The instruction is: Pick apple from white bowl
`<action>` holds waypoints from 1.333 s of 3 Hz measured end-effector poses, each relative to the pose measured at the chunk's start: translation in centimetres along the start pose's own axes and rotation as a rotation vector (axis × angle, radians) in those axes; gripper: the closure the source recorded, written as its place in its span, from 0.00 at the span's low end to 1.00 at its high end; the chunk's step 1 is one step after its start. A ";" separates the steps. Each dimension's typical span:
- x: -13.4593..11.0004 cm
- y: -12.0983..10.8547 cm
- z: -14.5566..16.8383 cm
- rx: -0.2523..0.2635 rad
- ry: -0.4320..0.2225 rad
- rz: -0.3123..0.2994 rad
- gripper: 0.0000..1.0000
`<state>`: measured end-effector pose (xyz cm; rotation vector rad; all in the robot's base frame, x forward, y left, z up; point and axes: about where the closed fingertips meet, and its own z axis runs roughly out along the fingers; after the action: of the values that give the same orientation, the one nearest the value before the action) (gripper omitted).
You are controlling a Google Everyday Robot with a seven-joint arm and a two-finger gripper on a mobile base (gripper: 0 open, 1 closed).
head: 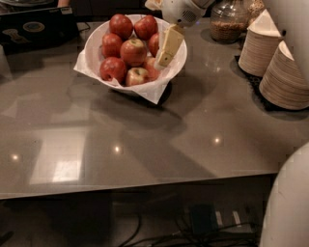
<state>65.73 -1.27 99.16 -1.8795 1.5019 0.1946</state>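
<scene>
The white bowl (99, 42), lined with white paper whose corners hang over the rim, stands at the back of the grey table and holds several red apples. The apple (133, 50) with a pale yellow-orange blush lies in the middle of the pile. A smaller apple with a yellow-green patch (136, 76) lies at the front. My gripper (162, 60), pale yellow under a white wrist (179, 10), reaches down over the bowl's right side. Its tip is just right of the blushed apple, among the apples on that side.
Two stacks of beige bowls (258, 46) (287, 79) stand at the right on a black mat. A glass jar (227, 21) is behind the bowl at the right. A black object (34, 24) sits at the back left. My white body (289, 202) fills the bottom right corner.
</scene>
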 end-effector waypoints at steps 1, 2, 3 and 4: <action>-0.2 -1.1 1.9 -0.009 -0.011 -0.001 0.06; -0.3 -1.9 3.3 -0.007 -0.015 0.003 0.16; -0.1 -2.3 4.6 -0.010 -0.013 0.012 0.23; 0.0 -2.3 6.0 -0.025 -0.008 0.020 0.13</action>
<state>69.65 2.50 95.72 -1.8816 1.5196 0.2303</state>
